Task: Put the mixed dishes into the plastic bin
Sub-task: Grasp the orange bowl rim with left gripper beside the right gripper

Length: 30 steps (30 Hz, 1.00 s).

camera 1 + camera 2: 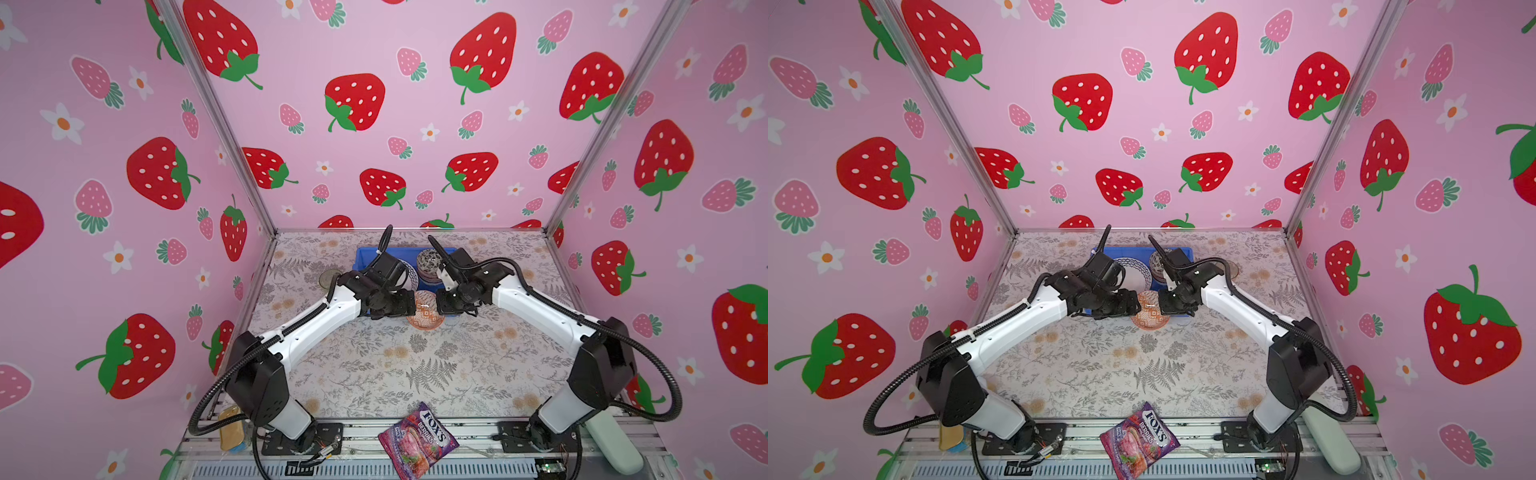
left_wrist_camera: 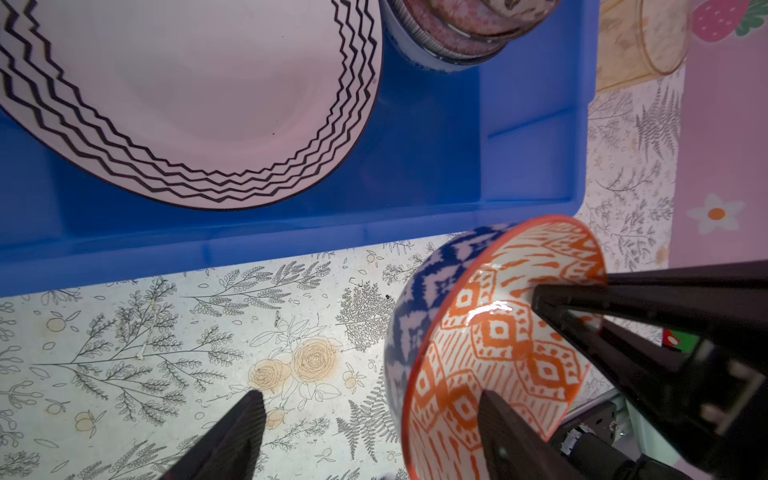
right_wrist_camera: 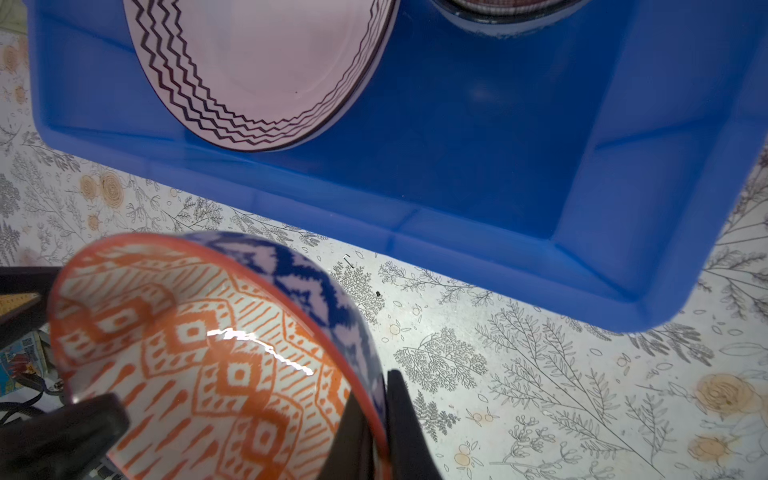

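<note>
- Floral tabletop bore the bin.
- Right gripper clamped the tilted bowl by its rim, just beside the bin.
- Left gripper stood apart, astride that rim.

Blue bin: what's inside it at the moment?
A zigzag-rimmed plate lies in the blue bin, beside a stack of small patterned bowls. Whatever is under the plate, or lower in the stack, is mostly covered.

zigzag plate cropped at edge, stacked bowls cut off, bin partly hidden
</note>
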Available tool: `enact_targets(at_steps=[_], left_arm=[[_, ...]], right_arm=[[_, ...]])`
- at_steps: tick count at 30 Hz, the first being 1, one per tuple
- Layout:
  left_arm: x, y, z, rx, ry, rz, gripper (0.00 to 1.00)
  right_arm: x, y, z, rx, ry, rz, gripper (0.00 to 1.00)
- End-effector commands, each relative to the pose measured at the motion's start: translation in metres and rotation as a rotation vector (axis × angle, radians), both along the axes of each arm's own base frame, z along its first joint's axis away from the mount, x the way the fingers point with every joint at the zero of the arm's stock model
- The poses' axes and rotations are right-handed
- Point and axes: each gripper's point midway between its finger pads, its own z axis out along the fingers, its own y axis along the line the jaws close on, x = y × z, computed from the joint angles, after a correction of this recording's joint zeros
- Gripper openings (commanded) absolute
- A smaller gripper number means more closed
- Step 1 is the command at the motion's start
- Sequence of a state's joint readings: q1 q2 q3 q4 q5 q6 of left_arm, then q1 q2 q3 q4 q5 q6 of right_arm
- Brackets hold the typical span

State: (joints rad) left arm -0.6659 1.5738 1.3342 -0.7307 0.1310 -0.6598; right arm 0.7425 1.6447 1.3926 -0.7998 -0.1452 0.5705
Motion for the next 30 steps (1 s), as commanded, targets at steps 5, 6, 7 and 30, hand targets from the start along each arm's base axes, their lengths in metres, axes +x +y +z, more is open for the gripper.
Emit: enact_targets(at_steps=[5,6,7,30], left_arm=[[0.004,-0.004,-0.009,0.020,0.021,-0.004,0.69],[0.005,-0.005,-0.009,0.023,0.022,-0.005,0.65],[0.007,-0.005,-0.009,0.025,0.020,-0.007,0.61],[0.015,-0.010,-0.007,0.048,0.017,-0.020,0.00]], right_arm=[[0.005,0.018,0.016,0.067,-0.034,0.044,0.06],[0.005,0.017,0.015,0.065,-0.033,0.043,0.06],[0.005,0.017,0.015,0.064,-0.032,0.043,0.06],[0.000,0.012,0.009,0.070,-0.020,0.048,0.08]])
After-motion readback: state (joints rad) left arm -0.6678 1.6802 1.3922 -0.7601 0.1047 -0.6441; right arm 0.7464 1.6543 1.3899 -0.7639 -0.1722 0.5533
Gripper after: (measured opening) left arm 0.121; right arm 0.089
